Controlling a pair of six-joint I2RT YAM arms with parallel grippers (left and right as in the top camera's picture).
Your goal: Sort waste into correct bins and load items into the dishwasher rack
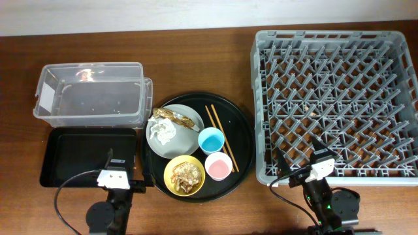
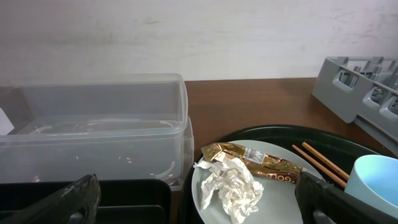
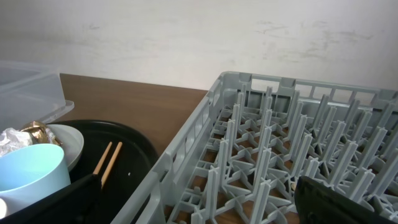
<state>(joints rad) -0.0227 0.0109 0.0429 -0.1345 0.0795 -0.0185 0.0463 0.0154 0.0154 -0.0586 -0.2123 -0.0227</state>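
The left hand (image 1: pixel 112 171) and right hand (image 1: pixel 319 164) sat with fingers spread wide at the near edge of the desk (image 1: pixel 196 65). The crumpled tissue (image 1: pixel 162 132) and golden wrapper (image 1: pixel 177 117) lay on the grey plate (image 1: pixel 186 147) in the round black tray (image 1: pixel 241 130), between clear tub (image 1: pixel 46 73) and dishwasher rack (image 1: pixel 326 38).

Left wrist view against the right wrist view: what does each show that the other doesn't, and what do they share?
Only the left wrist: the shallow black tray below the long front wall of the clear tub. Only the right wrist: the upright pegs inside the dishwasher rack. Shared: the clear tub, grey plate, chopsticks, light blue cup, round black tray and an outer wall of the rack. The tissue and wrapper are plain in the left view and mere slivers at the right view's edge.
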